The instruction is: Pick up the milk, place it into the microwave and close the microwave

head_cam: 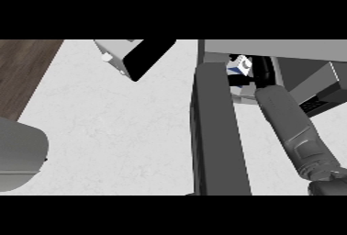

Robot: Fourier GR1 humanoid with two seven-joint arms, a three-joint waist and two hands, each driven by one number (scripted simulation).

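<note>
— Grey forearm nearest the view, then: where did it lead?

— Alongside the open microwave door [215, 133], on its right, and up into the microwave [271, 48]. The right hand [263, 69] was inside the cavity, black, curled round the milk [237, 65].

— And the milk itself?

— Just past the door's far end, within the opening, white with a blue patch. It was mostly hidden by the hand, so I could not tell its long axis or which way its top pointed.

— Why the door standing out so?

— I'd judge it was left swung wide to let the arm pass; closing was not yet done.

— The left hand?

— Not visible.
</note>
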